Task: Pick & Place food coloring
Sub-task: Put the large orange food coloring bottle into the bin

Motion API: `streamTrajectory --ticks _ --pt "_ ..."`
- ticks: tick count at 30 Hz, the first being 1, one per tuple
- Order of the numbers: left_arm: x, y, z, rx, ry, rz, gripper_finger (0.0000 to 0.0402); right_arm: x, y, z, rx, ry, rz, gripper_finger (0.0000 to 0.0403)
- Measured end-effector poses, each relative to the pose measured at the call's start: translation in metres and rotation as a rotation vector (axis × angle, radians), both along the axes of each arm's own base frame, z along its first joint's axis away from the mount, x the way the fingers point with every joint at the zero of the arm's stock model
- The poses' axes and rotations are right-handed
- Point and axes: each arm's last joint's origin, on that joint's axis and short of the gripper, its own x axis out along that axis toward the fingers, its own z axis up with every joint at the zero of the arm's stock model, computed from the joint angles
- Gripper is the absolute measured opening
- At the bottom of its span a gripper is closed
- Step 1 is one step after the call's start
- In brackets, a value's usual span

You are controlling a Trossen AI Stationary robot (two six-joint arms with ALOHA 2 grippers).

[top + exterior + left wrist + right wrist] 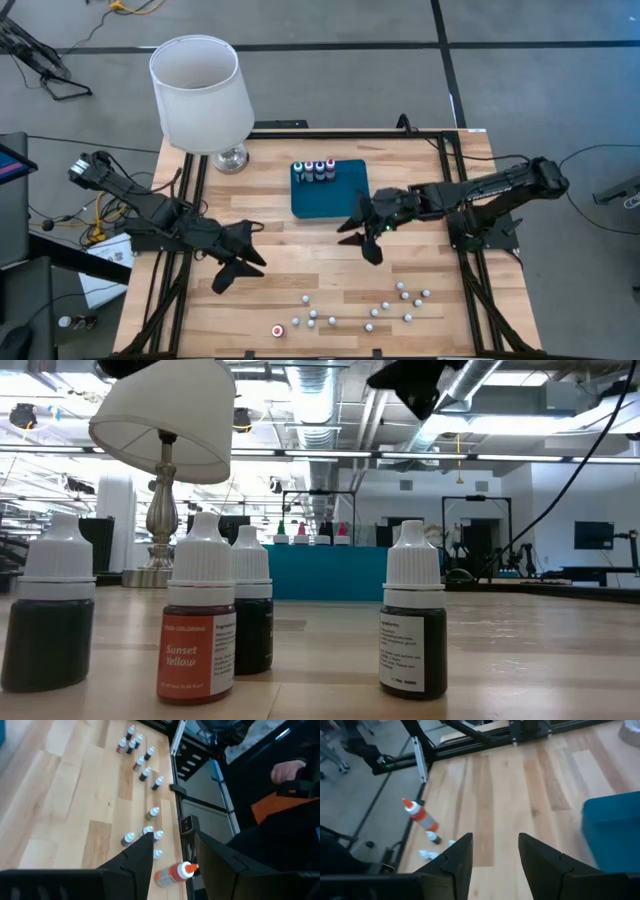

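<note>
Wooden surface (300,255) carries a dark teal tray (340,195) at centre, with four food coloring bottles (314,169) standing in a row along its far edge. The remaining food coloring, a scatter of small white-capped bottles (385,308), lies along the near edge of the surface, well apart from the tray. One larger orange bottle (172,872) stands upright at the left end of that scatter. A table lamp (200,95) stands at the far left corner.

Right end effector (368,237) hangs above bare wood just beside the tray's near right corner; its fingers stand apart and hold nothing. Left end effector (236,262) hovers over the left part of the surface, between lamp and scatter, fingers likewise parted and empty.

Judgement: a further pick from the near-edge scatter appears to be the step in hand. The bottles are small, upright and closely spaced in places. An outlying bottle with clear space on both sides is the sound choice. The fingers should descend straddling the body below the cap, square to it, so neighbours are not toppled. Placement should extend the existing row without disturbing the standing bottles
</note>
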Motion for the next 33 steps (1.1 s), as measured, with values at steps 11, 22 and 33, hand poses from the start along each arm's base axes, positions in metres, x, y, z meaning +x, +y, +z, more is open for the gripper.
streamTrajectory --ticks 11,22,33 --pt "0.026 -0.071 -0.032 -0.032 -0.043 -0.012 0.0137 -0.011 0.041 0.000 0.003 0.004 0.046 0.0126" --pt "0.022 -0.118 -0.069 -0.060 -0.025 0.204 0.0137 -0.035 0.072 0.000 -0.035 0.060 0.186 0.0122" --pt "0.004 -0.137 -0.075 0.139 -0.089 0.062 0.0137 -0.038 0.076 0.001 -0.039 0.055 0.194 0.0121"
